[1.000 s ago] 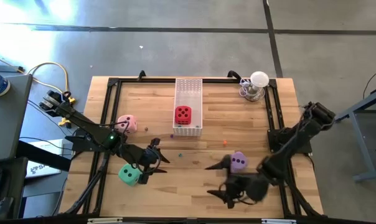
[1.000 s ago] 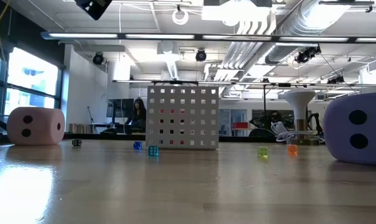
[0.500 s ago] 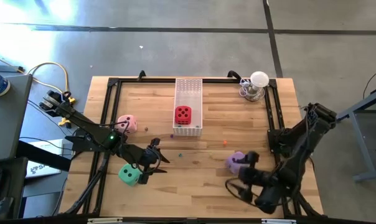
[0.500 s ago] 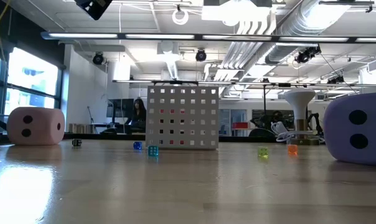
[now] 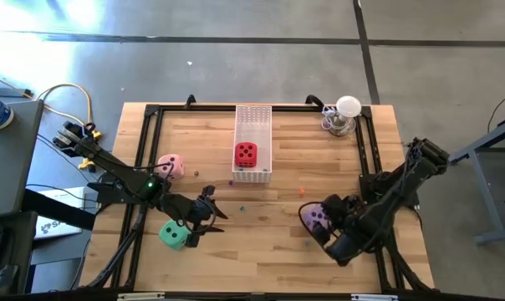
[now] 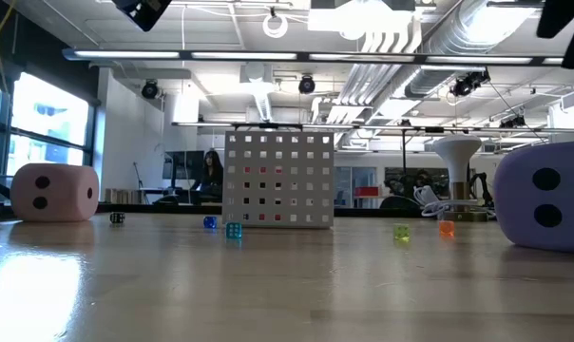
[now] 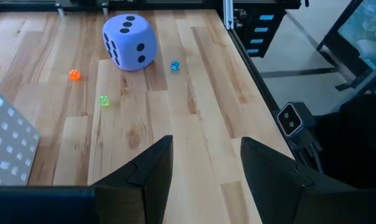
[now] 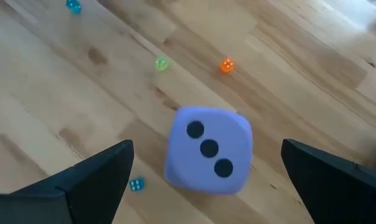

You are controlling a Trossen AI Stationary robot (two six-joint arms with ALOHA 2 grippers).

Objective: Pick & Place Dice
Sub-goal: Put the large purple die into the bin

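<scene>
Purple is what your next move turns on: the purple die point(image 5: 317, 217) sits on the wooden table point(image 5: 261, 251), directly ahead of the right gripper point(image 8: 206, 180) and centred between its two spread fingers, which stand wide of the cube on both sides and touch nothing. Its three-pip face is toward the wrist camera. A cube has no long axis, so you only need the fingers squared to two opposite faces.

Your right arm is clearly the nearer one. The left gripper point(image 7: 203, 162) hovers with fingers apart and nothing between them, just beside the green die point(image 5: 174, 235), well apart from the purple one.

Count four big dice: purple on the table, green by the left gripper, the pink die point(image 5: 170, 166) near the table's left edge, and the red die point(image 5: 246, 154) already lying in the white perforated tray point(image 5: 253, 117). One tray. Several tiny dice are scattered about; you cannot count them surely.
</scene>
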